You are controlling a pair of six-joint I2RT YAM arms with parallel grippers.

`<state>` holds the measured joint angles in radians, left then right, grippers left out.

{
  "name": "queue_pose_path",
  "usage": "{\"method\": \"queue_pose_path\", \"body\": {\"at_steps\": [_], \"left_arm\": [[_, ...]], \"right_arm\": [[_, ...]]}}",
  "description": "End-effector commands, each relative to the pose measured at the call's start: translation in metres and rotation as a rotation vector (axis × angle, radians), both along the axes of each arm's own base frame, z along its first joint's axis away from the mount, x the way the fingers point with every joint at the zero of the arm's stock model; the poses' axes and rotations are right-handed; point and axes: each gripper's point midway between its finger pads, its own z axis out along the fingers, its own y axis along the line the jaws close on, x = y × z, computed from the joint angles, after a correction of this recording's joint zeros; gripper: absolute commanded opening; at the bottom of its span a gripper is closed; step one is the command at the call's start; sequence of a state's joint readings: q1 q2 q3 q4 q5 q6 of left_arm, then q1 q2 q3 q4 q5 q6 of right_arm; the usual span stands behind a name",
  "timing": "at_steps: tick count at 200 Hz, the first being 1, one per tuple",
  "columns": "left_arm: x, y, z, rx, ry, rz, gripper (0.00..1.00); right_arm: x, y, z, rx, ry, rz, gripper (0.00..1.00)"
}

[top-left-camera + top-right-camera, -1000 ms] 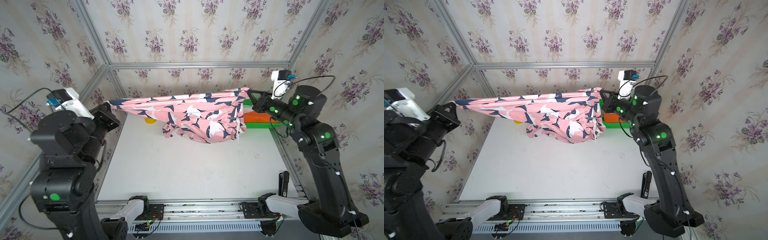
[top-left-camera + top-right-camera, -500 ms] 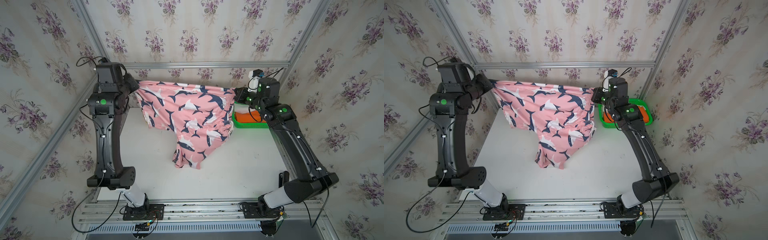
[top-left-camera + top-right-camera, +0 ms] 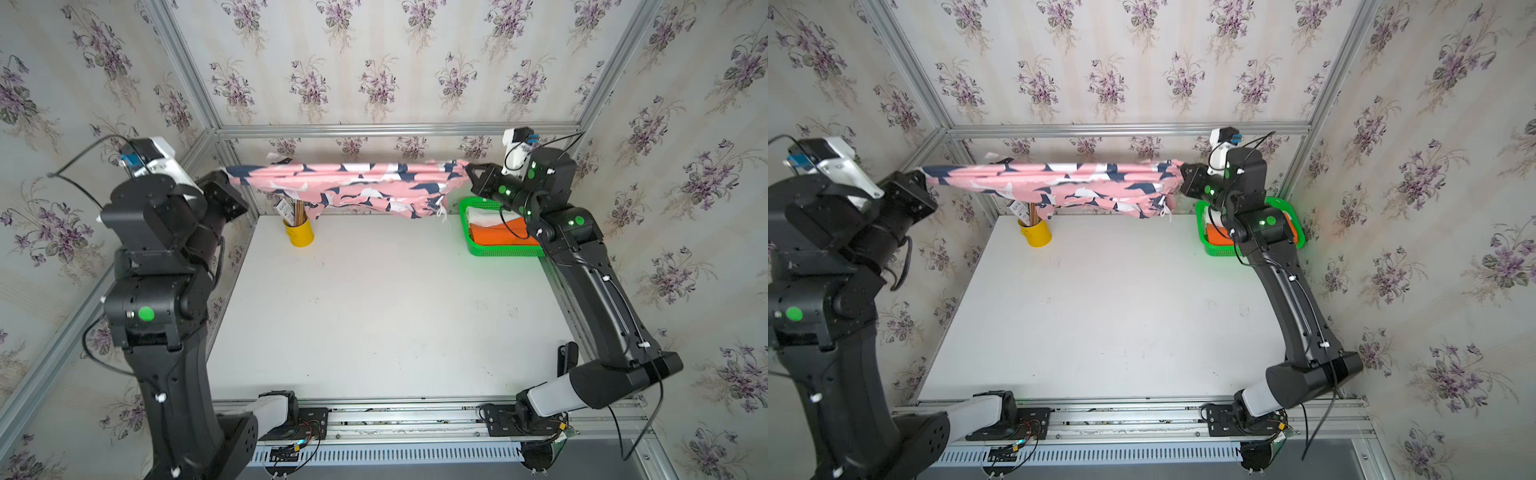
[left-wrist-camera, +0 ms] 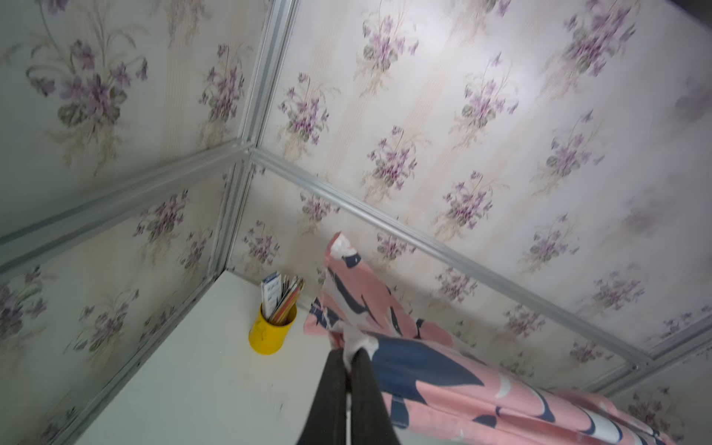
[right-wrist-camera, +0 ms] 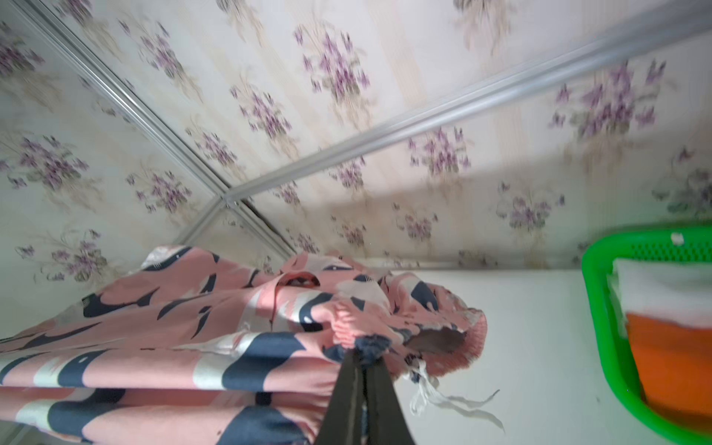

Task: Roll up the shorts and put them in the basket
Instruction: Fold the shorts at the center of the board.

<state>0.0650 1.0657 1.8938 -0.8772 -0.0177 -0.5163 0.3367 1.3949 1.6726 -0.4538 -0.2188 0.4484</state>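
The pink whale-print shorts (image 3: 353, 187) (image 3: 1059, 187) hang stretched level in the air near the back wall, seen in both top views. My left gripper (image 3: 226, 174) (image 4: 350, 356) is shut on their left end, and my right gripper (image 3: 467, 171) (image 5: 362, 356) is shut on their gathered right end, where white drawstrings dangle. The cloth also shows in the left wrist view (image 4: 443, 381) and the right wrist view (image 5: 173, 327). Orange shorts (image 3: 498, 235) (image 5: 678, 358) and white shorts (image 3: 484, 217) (image 5: 662, 285) lie folded in the green basket (image 3: 498, 251) (image 5: 601, 308).
A yellow cup (image 3: 298, 233) (image 4: 269, 331) holding pencils and a card stands at the back left of the white table (image 3: 386, 311), just below the hanging cloth. Aluminium frame bars and flowered walls enclose the table on three sides.
Half a second ago the shorts hung spread with a leg drooping towards the table; now they are pulled taut and level, higher up, and my left arm has swung outward and nearer the camera.
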Motion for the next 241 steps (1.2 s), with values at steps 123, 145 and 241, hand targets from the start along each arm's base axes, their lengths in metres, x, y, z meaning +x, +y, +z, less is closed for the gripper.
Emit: {"method": "queue_pose_path", "body": {"at_steps": [123, 145, 241], "left_arm": [[-0.015, -0.050, -0.261, -0.201, 0.569, -0.241, 0.00], [0.032, -0.057, -0.277, -0.198, 0.644, -0.291, 0.00], [0.204, -0.063, -0.324, -0.106, 0.843, -0.312, 0.00]], "right_arm": [[-0.081, -0.011, -0.222, -0.060, 0.454, -0.021, 0.00], [-0.053, -0.027, -0.240, -0.132, 0.450, -0.153, 0.00], [0.077, -0.061, -0.308, -0.297, 0.479, -0.467, 0.00]]}}
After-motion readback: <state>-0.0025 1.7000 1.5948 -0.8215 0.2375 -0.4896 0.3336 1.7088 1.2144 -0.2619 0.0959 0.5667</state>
